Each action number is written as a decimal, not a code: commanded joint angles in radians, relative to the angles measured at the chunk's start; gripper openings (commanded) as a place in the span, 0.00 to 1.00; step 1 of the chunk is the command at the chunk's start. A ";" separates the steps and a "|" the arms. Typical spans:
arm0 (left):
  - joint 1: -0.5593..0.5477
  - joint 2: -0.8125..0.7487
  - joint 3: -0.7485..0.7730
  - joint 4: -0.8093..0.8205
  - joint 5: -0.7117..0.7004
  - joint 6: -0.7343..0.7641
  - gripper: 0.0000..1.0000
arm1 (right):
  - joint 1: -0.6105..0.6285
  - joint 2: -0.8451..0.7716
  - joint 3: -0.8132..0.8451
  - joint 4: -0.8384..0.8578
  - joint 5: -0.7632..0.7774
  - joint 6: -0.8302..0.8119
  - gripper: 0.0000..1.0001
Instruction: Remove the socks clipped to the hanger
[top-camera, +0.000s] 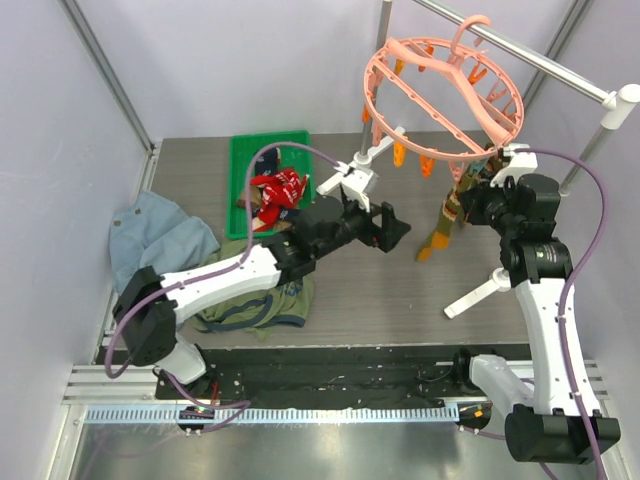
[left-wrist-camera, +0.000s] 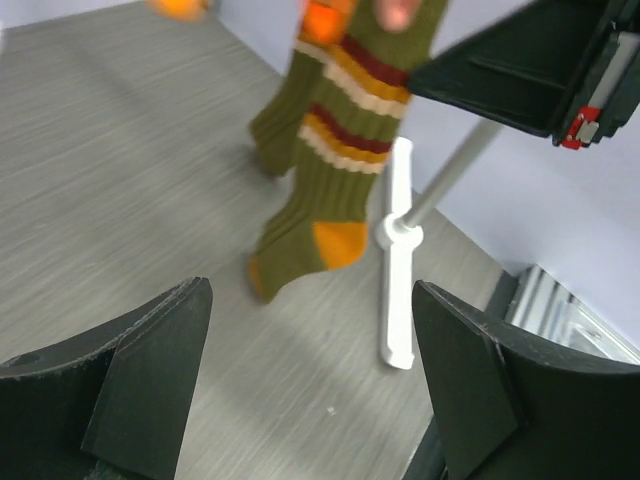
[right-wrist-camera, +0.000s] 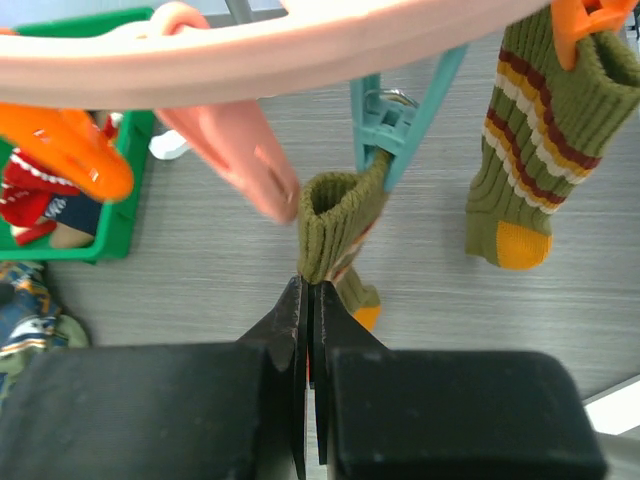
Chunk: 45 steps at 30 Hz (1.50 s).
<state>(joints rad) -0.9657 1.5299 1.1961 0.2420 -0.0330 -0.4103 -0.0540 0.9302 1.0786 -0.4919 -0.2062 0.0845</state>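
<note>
Olive socks (right-wrist-camera: 335, 225) hang clipped under the hanger (right-wrist-camera: 300, 45), two o'clock over the worktop (top-camera: 400, 290). Right tool (right-wrist-camera: 310, 300), pressed together, noses one cuff (pinching it? unclear), probably to tug it free. Left tool (left-wrist-camera: 310, 330) gapes, ready.

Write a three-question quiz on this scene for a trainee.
1. True or false: the left gripper is open.
2. The clip holding the olive sock nearest the shut right gripper is: A teal, B orange, C pink.
3. Fill in: the red socks lie in a green ____.
Key: 1 true; 2 A; 3 tray.
</note>
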 joint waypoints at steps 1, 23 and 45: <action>-0.044 0.102 0.088 0.160 0.002 0.016 0.86 | 0.005 -0.057 0.030 0.030 0.011 0.131 0.01; -0.100 0.495 0.425 0.231 0.076 -0.001 0.73 | 0.005 -0.111 -0.032 0.107 -0.019 0.380 0.01; -0.090 0.297 0.283 0.128 0.048 -0.005 0.00 | 0.005 0.084 0.411 -0.252 0.269 0.285 0.47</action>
<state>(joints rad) -1.0603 1.9076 1.5162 0.3470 0.0334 -0.4126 -0.0525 0.9611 1.4277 -0.7136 0.0589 0.3740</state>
